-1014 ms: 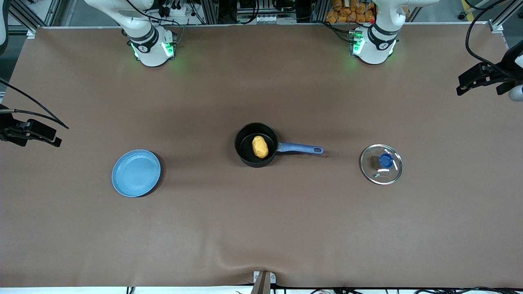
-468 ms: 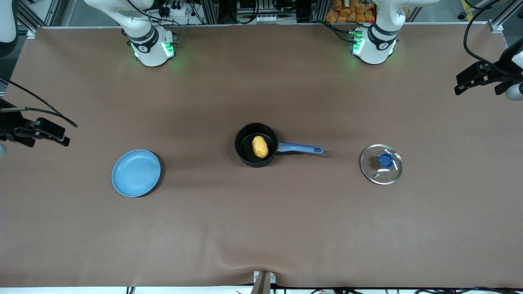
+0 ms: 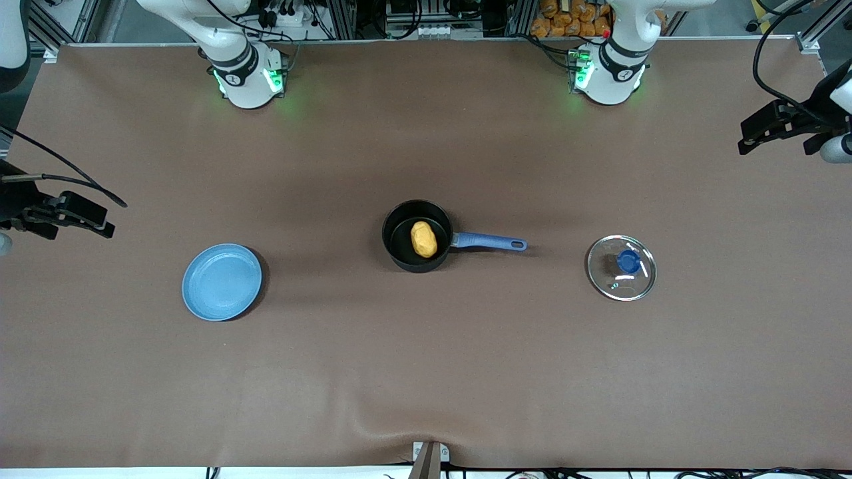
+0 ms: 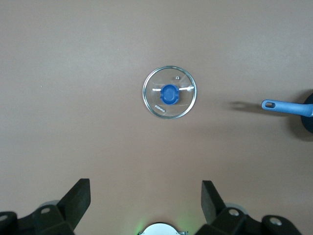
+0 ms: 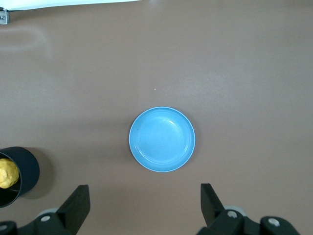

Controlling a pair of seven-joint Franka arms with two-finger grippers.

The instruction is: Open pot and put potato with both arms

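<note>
With the potato (image 3: 424, 239) already lying in the saucepan (image 3: 417, 236) at mid-tabletop and the glass lid (image 3: 622, 267) set down toward the left arm's end, I judge little can go wrong unless an arm swings back low and clips the blue handle (image 3: 489, 242). I see the left gripper (image 4: 145, 198) high over the lid's end and the right gripper (image 5: 144, 201) high over the light-blue plate (image 5: 162, 139). Both have fingers spread wide and empty, well apart from the saucepan.
</note>
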